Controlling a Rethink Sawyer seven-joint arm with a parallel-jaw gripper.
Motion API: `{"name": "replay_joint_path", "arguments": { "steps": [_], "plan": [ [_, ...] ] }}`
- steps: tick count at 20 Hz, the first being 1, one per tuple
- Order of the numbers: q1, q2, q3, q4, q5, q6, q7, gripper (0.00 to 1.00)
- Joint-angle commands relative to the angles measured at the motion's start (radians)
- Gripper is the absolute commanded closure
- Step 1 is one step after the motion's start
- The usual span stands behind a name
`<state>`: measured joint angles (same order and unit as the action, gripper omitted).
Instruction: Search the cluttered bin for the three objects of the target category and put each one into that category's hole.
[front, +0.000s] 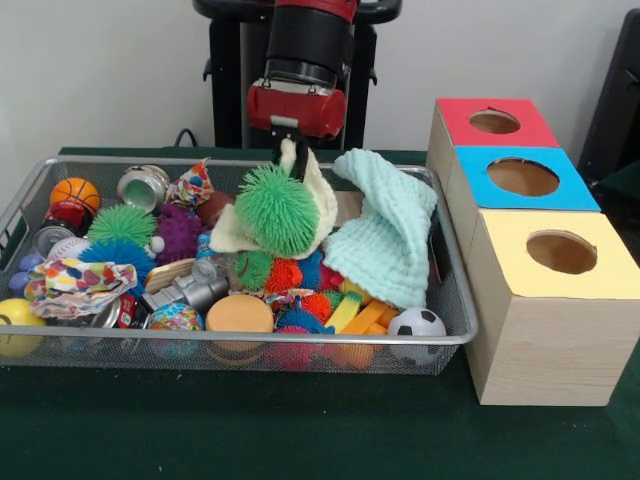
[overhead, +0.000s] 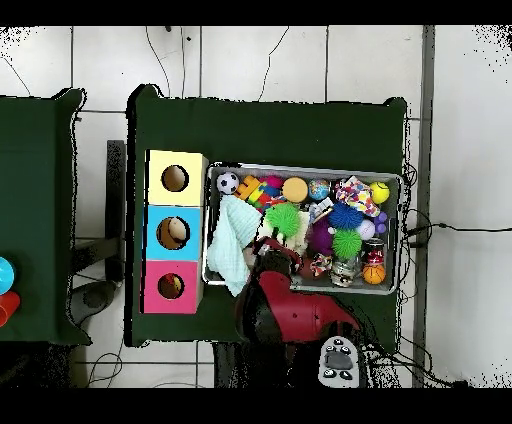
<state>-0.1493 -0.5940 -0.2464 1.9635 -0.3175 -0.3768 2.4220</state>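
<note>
Over the wire bin (front: 455, 335) hangs the red and black arm, and its gripper (front: 297, 152) comes down near the back wall of the bin. The jaws are pinching a cream cloth (front: 318, 195) by its top corner. The cloth hangs down from them, and a fuzzy green ball (front: 276, 209) sits against its front. I cannot tell if the green ball is stuck to the cloth or just leaning on it.

Just beside the cream cloth is a mint green knitted cloth (front: 388, 235). It is draped over the back edge of the bin, at the end nearest the boxes. In the overhead view it hangs partly over the bin's edge (overhead: 236, 250).

The bin is full of small toys. A little basketball (front: 75, 192) is in a back corner, near a shiny tin (front: 143, 186). A purple bumpy ball (front: 178, 236) lies next to a second green spiky ball (front: 121, 222). A cloth with many colours (front: 70, 282) lies near the front. A soccer ball (front: 417, 323) sits in the front corner by the boxes, and a yellow ball (front: 18, 326) is in the other front corner.

Beside the bin stand three wooden boxes in a row on the green surface (front: 250, 425). One has a red top (front: 494, 122), one a blue top (front: 523, 177) and one a yellow top (front: 560, 252). Each top has a round hole.
</note>
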Motion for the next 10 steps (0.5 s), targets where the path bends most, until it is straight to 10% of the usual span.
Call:
{"name": "replay_joint_path", "arguments": {
  "steps": [1, 10],
  "plan": [
    [-0.052, -0.001, 0.003, 0.022, 0.021, 0.141, 0.069, 0.0],
    [-0.115, -0.135, 0.106, 0.066, 0.028, 0.314, 0.088, 0.0]
  ]
}}
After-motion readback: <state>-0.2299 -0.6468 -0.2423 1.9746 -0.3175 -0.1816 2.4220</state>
